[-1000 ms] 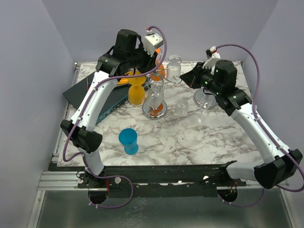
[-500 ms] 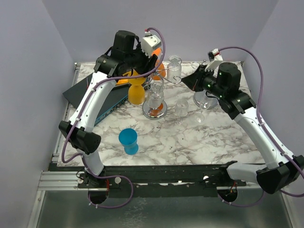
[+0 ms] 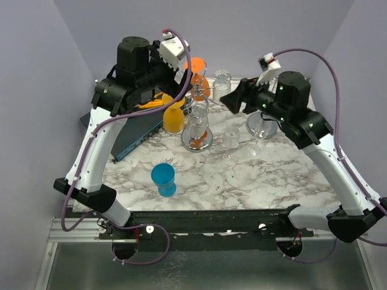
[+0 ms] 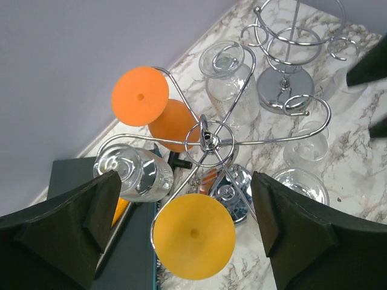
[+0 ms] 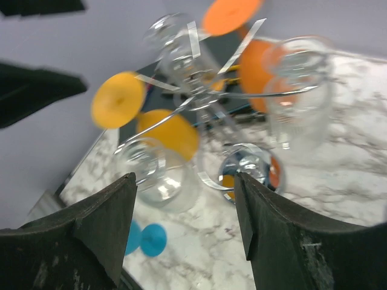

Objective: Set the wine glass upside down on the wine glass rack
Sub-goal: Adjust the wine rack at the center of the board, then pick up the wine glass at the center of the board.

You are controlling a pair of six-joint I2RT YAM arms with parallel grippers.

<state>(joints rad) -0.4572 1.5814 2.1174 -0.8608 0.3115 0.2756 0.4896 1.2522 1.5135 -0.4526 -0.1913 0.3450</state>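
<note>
The chrome wine glass rack [image 3: 197, 144] stands mid-table; its hub [image 4: 205, 139] shows in the left wrist view. Several glasses hang on it upside down: a yellow wine glass [image 3: 174, 118] with foot [image 4: 193, 235] up, an orange one [image 4: 140, 96], and clear ones [image 4: 130, 173] [image 5: 158, 176]. My left gripper [image 3: 179, 71] [image 4: 184, 235] hovers open above the yellow glass, not touching it. From the right side, my right gripper [image 3: 230, 101] [image 5: 184, 232] stands open beside the rack, holding nothing.
A second, bare chrome rack [image 3: 261, 124] stands right of the first. A blue glass [image 3: 163, 179] stands upright near the front. A dark flat box [image 3: 124, 130] lies at the back left. Walls close in the table at the back and on both sides.
Both grippers have opened. The left arm has risen and swung left, away from the rack. The right gripper has drawn up and back a little from the glasses.
</note>
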